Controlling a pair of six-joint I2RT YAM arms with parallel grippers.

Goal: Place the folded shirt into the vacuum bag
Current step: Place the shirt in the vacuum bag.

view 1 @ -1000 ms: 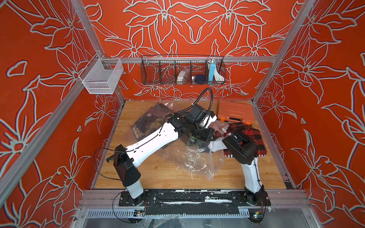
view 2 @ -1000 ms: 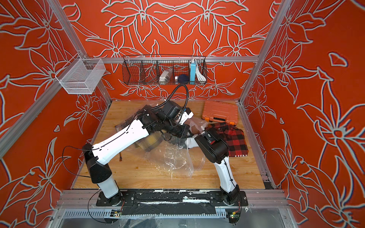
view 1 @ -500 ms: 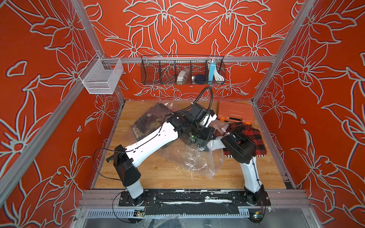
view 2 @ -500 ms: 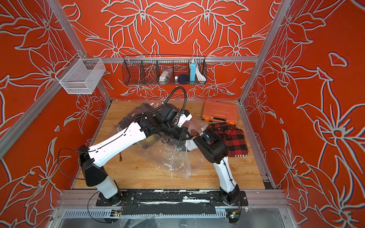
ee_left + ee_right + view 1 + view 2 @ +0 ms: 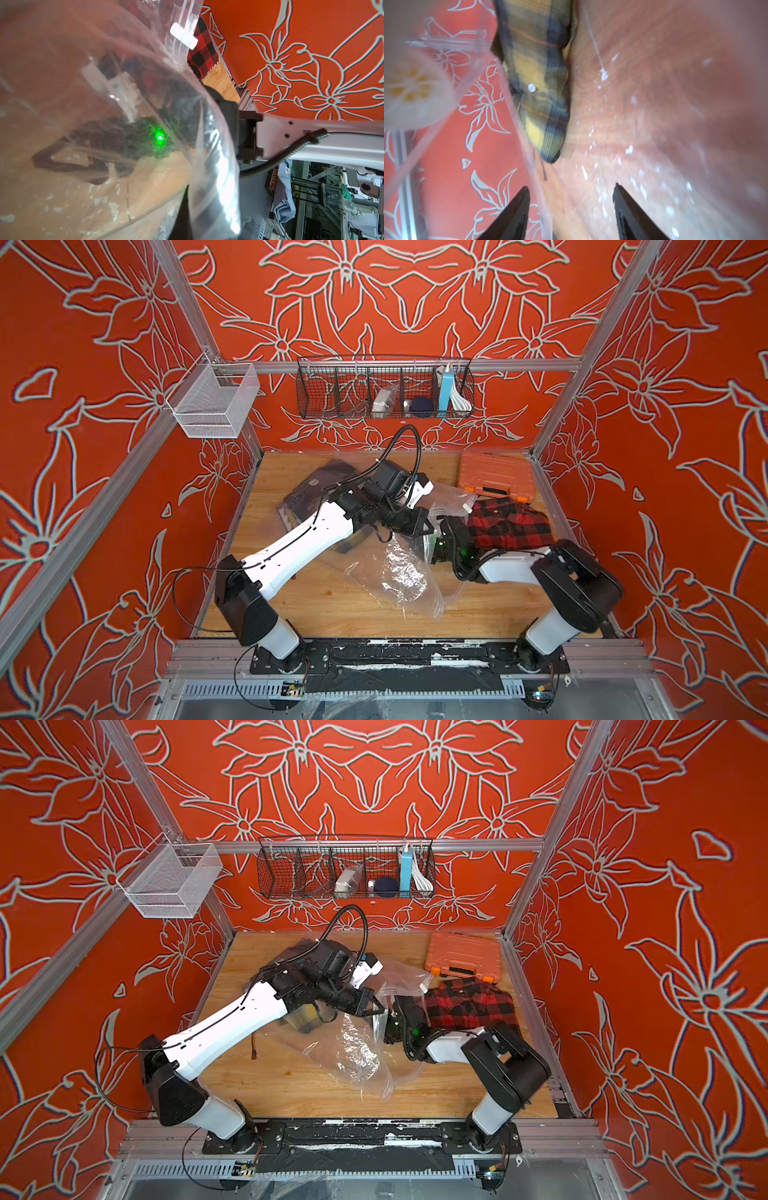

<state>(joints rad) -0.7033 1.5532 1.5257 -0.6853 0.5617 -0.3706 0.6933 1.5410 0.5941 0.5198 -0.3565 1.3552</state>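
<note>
The clear vacuum bag [image 5: 399, 572] lies crumpled mid-table, its mouth raised toward the right. My left gripper [image 5: 428, 526] is shut on the bag's upper edge [image 5: 207, 166] and holds it up. My right gripper [image 5: 571, 187] stands open at the mouth, with a bag edge [image 5: 529, 145] running between its fingers. A folded red-and-black plaid shirt [image 5: 509, 522] lies behind the right wrist. A folded yellow-and-dark plaid shirt [image 5: 537, 83] lies ahead of the right gripper, under the left arm [image 5: 305, 1021]. I cannot tell whether it is inside the bag. The white valve disc [image 5: 409, 93] shows blurred.
An orange case [image 5: 494, 477] sits at the back right corner. A dark packed bag [image 5: 316, 485] lies at the back left under the left arm. A black wire basket [image 5: 384, 389] and a white mesh basket [image 5: 214, 402] hang on the walls.
My right gripper's jaws have spread apart, and that arm's elbow has swung down toward the right. The left gripper has kept its hold on the bag edge in nearly the same spot.
</note>
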